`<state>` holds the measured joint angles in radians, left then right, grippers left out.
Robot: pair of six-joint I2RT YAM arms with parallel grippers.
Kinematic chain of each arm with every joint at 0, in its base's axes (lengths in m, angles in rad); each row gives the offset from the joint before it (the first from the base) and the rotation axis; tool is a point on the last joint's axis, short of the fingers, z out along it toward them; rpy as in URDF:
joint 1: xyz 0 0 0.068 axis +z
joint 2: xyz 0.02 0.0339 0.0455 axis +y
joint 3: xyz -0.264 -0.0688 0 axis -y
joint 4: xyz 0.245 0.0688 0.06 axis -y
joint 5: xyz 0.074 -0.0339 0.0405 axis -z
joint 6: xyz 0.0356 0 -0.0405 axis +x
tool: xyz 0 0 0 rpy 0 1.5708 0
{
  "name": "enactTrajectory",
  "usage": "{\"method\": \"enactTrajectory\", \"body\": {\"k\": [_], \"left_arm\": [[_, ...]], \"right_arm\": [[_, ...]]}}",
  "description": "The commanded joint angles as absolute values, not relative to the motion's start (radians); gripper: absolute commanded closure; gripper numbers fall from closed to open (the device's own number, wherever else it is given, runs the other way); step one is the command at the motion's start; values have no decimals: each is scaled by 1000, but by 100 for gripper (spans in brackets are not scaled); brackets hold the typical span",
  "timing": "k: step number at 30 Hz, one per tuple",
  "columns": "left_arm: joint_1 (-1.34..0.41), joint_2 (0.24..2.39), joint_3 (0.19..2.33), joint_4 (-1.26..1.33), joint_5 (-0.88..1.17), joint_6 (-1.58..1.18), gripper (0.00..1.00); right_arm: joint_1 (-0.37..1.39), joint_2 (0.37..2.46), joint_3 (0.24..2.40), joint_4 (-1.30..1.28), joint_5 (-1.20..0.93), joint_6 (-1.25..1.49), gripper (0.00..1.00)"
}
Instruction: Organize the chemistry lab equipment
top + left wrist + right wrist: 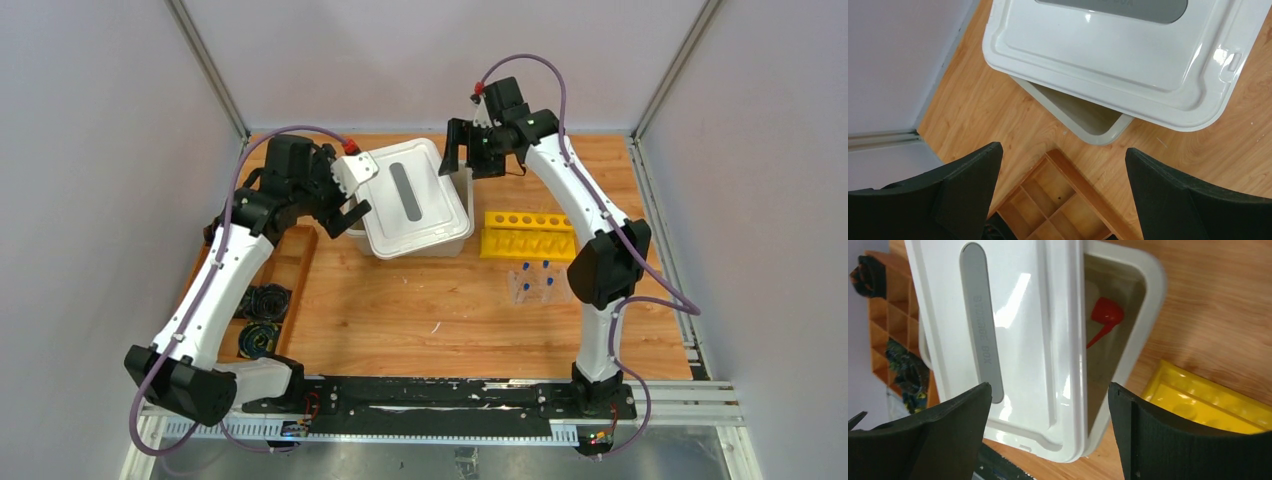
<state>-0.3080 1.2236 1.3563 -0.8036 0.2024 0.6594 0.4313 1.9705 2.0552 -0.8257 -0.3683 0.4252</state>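
A white storage box (455,240) stands mid-table with its white lid (410,195) lying askew on top, leaving gaps at two corners. Through the gap in the right wrist view I see the red nozzle (1105,317) of the squeeze bottle inside the box. Blue-capped test tubes (535,280) stand in a clear holder right of centre. My left gripper (352,192) is open and empty above the box's left corner (1088,120). My right gripper (468,160) is open and empty over the lid's far right edge (998,340). Beakers, flask and the tiny cup are out of view.
A yellow tube rack (527,235) sits right of the box and shows in the right wrist view (1208,400). A wooden divided organizer (285,270) lies at the left with black cable coils (265,320) in it; it also shows in the left wrist view (1058,200).
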Motion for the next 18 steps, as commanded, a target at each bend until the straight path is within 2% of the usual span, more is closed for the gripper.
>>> {"method": "enactTrajectory", "body": {"k": [1,6,11,15,18], "left_arm": [[-302,1249,1368,-762,204,650,1],[-290,1351,1458,-688,164,601,4],[-256,1545,1634,-650,116,532,11],[-240,1678,1735,-615,78,512,13],[-235,1753,1796,-611,63,500,14]], "right_arm": [[421,1977,2141,-998,-134,343,11],[460,1818,1995,-946,-42,403,20],[524,1614,1696,-805,28,540,32],[585,1476,1449,-660,87,693,33],[627,1433,1370,-596,122,756,32]]}}
